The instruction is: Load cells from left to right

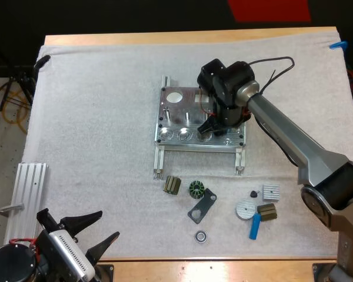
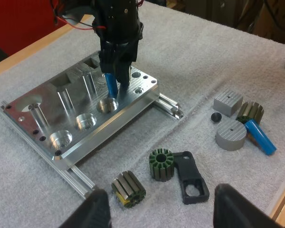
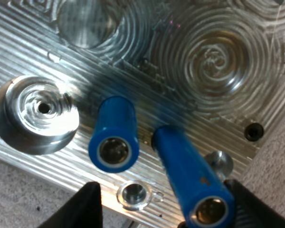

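Blue smooth cylinders, two, lean over one grooved metal fixture; the right gripper holds neither; left gripper gapes wide.

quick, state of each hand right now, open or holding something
left hand: open, holding nothing
right hand: open, over two blue cylinders at the metal block

**Fixture mid-mat, loose parts before it**

The fixture lies at the middle of the mat. Over its near row, under the right end effector, two cylinders sit side by side. Before the fixture lie two cores, a bracket, then a ring nearest the front edge. Right of these cluster a knob, block, disc and third core, with a loose cylinder against it. A rail lies at the mat's left edge.
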Available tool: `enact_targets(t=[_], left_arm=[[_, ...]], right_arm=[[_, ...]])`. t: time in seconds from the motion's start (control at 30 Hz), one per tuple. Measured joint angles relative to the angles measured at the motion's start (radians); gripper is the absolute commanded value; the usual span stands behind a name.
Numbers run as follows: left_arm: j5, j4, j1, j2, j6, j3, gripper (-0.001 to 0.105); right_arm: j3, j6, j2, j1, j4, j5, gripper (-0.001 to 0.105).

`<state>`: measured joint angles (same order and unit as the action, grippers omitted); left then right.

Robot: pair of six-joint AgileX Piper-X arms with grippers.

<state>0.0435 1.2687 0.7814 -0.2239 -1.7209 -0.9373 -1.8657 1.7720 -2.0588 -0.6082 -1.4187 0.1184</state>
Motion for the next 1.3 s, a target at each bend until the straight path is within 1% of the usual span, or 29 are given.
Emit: enact_targets(t=[0.33, 0.77, 1.03, 1.23, 1.3], left_arm=[[0.0, 0.0, 0.0, 0.0, 0.0, 0.0, 0.047], [0.0, 0.0, 0.0, 0.0, 0.0, 0.0, 0.047], [0.0, -0.006, 0.0, 0.0, 0.013, 0.0, 0.047], [0.0, -0.074, 0.0, 0.0, 0.023, 0.0, 0.047], [0.0, -0.093, 0.0, 0.0, 0.023, 0.0, 0.047]], right_arm=[[0.0, 0.0, 0.026, 0.0, 0.003, -0.026, 0.054], [0.0, 0.0, 0.079, 0.0, 0.001, -0.027, 0.054], [0.0, 0.0, 0.207, 0.0, 0.003, -0.041, 0.054], [0.003, 0.0, 0.335, -0.005, 0.005, -0.048, 0.054], [0.025, -0.01, 0.398, -0.016, 0.005, -0.048, 0.054]])
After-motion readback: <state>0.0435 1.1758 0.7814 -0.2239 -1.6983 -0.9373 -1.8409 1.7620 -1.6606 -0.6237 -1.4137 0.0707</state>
